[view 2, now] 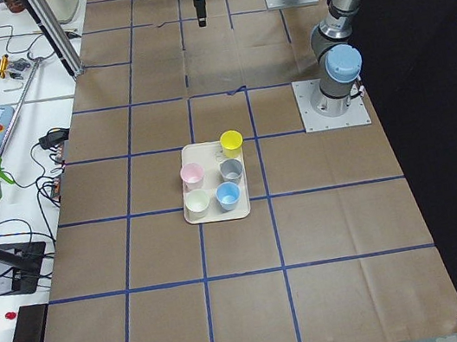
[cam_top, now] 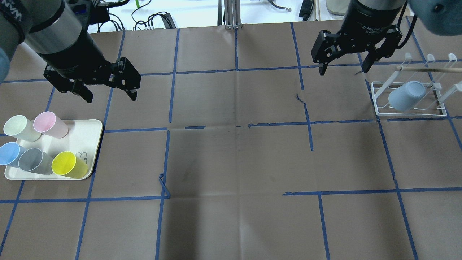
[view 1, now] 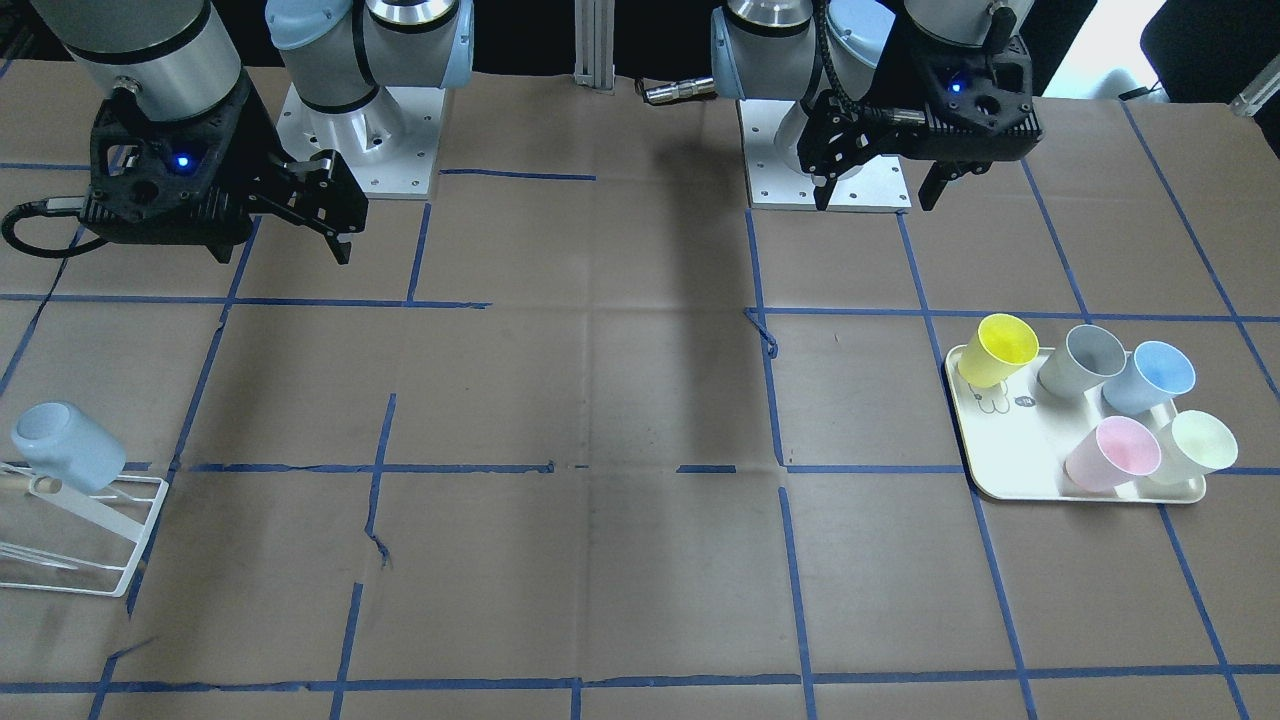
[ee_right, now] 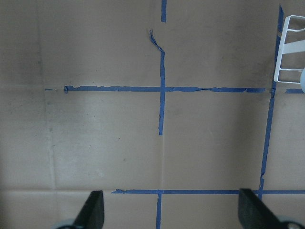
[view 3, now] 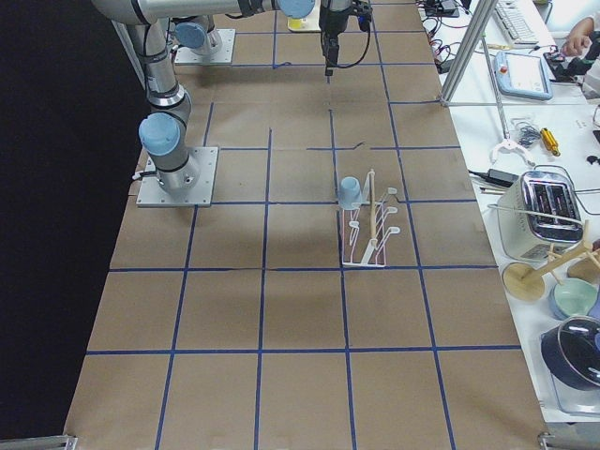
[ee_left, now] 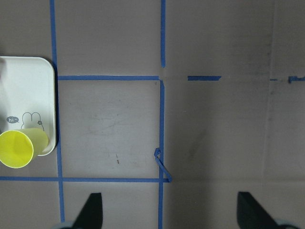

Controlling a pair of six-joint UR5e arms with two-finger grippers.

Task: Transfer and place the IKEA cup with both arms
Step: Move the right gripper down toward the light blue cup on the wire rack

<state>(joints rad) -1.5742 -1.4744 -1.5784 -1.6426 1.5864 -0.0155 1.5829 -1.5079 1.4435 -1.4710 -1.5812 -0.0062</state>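
Note:
The pale powder-blue IKEA cup point(cam_top: 406, 94) hangs mouth-down and tilted on a peg of the white wire rack point(cam_top: 379, 107) at the table's right side; it also shows in the front view point(view 1: 68, 447) and the right side view point(view 3: 350, 192). My right gripper point(cam_top: 343, 70) is open and empty, raised to the left of the rack and apart from the cup. My left gripper point(cam_top: 111, 98) is open and empty, above the table just behind the tray. In both wrist views the fingertips point(ee_left: 93, 207) point(ee_right: 95, 206) stand wide apart with only paper between them.
A cream tray point(cam_top: 92, 126) at the left holds several cups: yellow point(cam_top: 68, 165), grey point(cam_top: 34, 160), sky-blue point(cam_top: 9, 153), pink point(cam_top: 49, 124) and pale green point(cam_top: 20, 127). Brown paper with blue tape lines covers the table. The arm bases stand at the robot's edge.

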